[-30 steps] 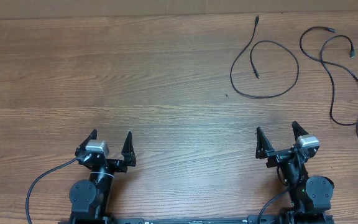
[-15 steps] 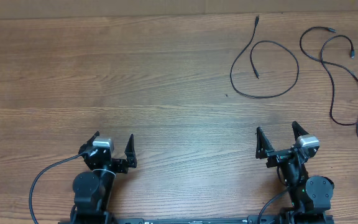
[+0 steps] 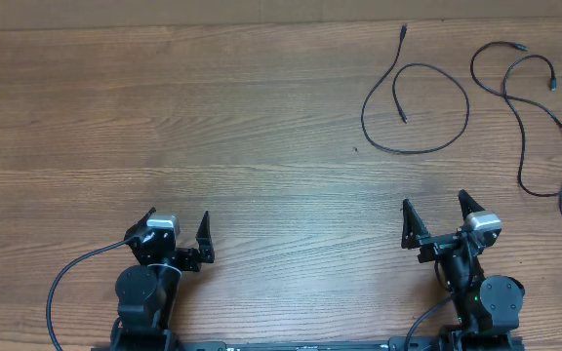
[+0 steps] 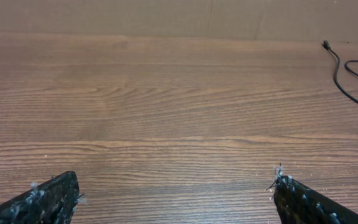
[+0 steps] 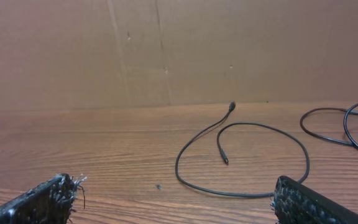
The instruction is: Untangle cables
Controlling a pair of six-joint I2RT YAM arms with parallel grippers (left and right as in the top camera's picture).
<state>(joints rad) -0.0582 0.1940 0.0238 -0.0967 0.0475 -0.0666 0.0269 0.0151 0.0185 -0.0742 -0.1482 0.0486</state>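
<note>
Two thin black cables lie apart on the wooden table at the back right. The shorter cable point(image 3: 427, 146) forms one open loop, with one plug at the far edge and the other inside the loop; it also shows in the right wrist view point(image 5: 241, 186) and partly in the left wrist view point(image 4: 347, 87). The longer cable point(image 3: 525, 127) snakes along the right edge, and part of it shows in the right wrist view point(image 5: 347, 127). My left gripper point(image 3: 177, 229) is open and empty near the front left. My right gripper point(image 3: 436, 214) is open and empty near the front right, well short of the cables.
A brown cardboard wall point(image 5: 166, 50) stands along the table's far edge. A small dark speck point(image 3: 356, 150) lies on the wood left of the shorter cable. Thick black arm cables point(image 3: 66, 283) trail at the front edge.
My left arm has shifted slightly and turned a little to the right. The right arm and both cables have not moved.
</note>
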